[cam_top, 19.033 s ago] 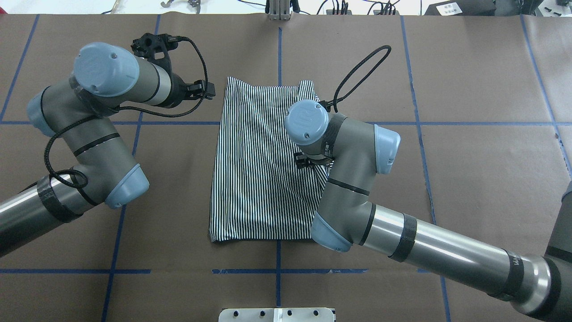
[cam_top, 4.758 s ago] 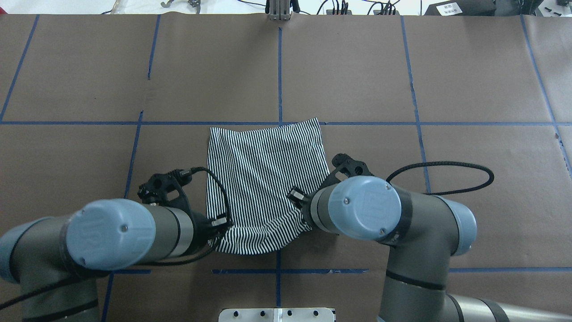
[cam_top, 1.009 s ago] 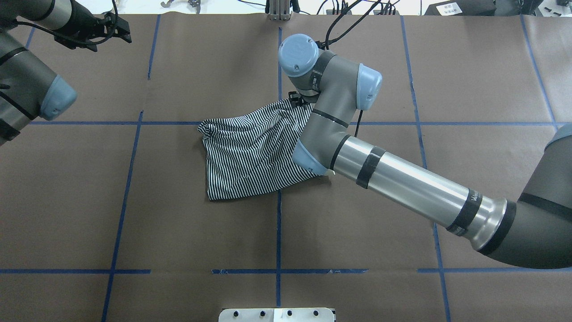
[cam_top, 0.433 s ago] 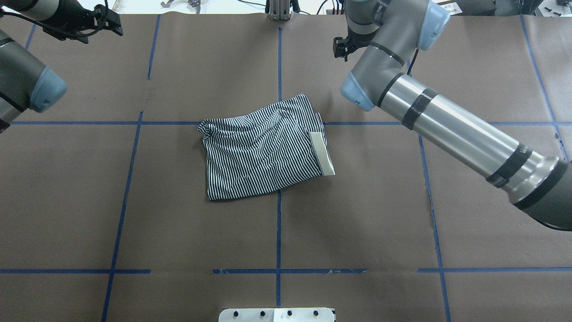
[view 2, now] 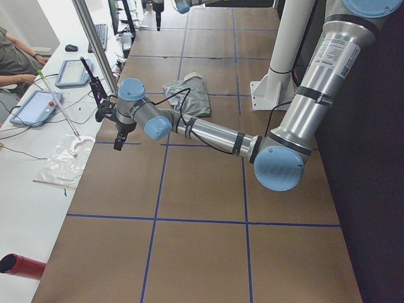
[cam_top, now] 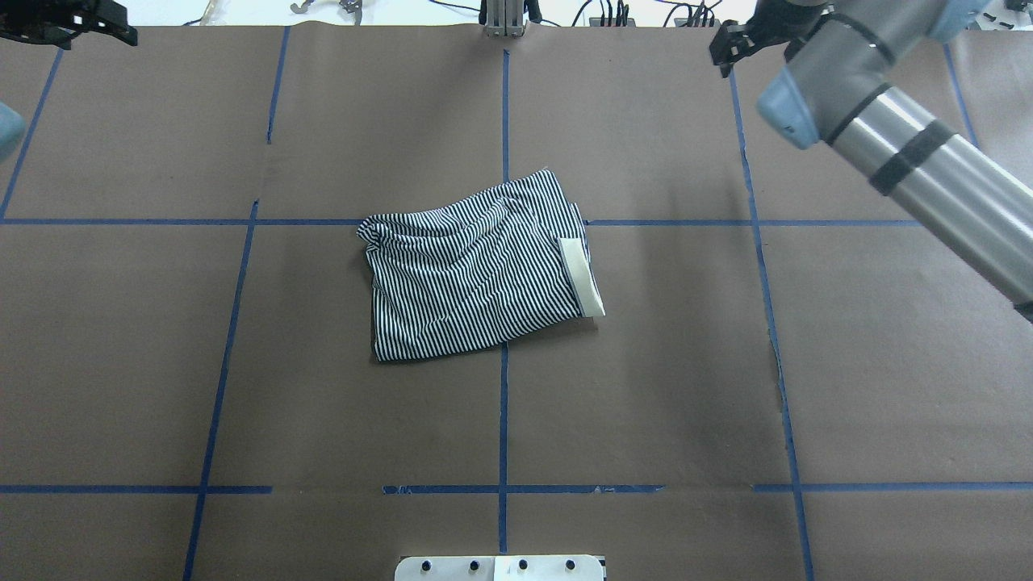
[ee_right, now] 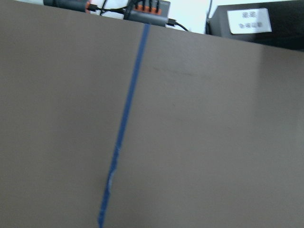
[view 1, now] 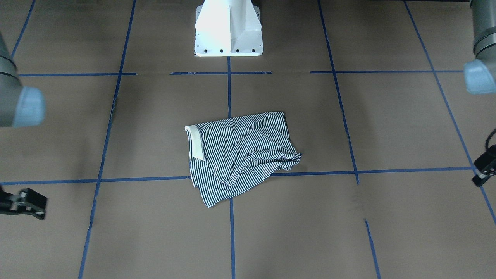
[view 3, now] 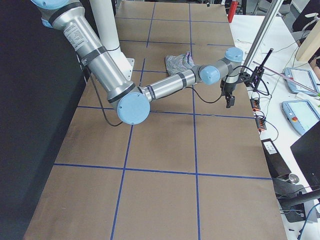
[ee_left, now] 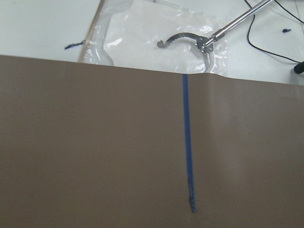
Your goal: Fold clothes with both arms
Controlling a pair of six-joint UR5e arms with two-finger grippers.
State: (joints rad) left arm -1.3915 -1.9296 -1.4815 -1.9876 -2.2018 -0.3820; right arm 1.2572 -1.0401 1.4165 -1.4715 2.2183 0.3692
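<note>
1. Lying near the middle of the table [cam_top: 242, 387], the striped shirt [cam_top: 468, 282] is folded into a rough, slightly skewed rectangle on the brown paper cover.
2. Its cream collar [cam_top: 583, 276] shows as a narrow strip along the edge on the robot's right.
3. The far corner on the robot's left is rumpled into loose ridges, while the near part lies fairly flat.
4. The bundle covers a crossing of the blue tape lines [cam_top: 502, 420] that mark the paper.
5. The left gripper [cam_top: 89, 14] hangs over the far left corner of the table, well apart from the shirt. I cannot tell how wide its jaws stand.
6. The right gripper [cam_top: 730, 44] hangs near the far edge on the right side, also well apart from the shirt. Its jaw gap cannot be told either.
7. The left wrist camera looks down on bare paper and one tape line. Beyond the table edge it shows a clear plastic bag [ee_left: 156, 42] and a metal tool [ee_left: 190, 40] on a white bench.
8. The right wrist camera shows paper and tape, with a power strip [ee_right: 147, 10] and a labelled black box [ee_right: 249, 20] past the edge.
9. The white base [view 1: 228, 27] stands at the robot's side of the table, in line with the shirt.
</note>
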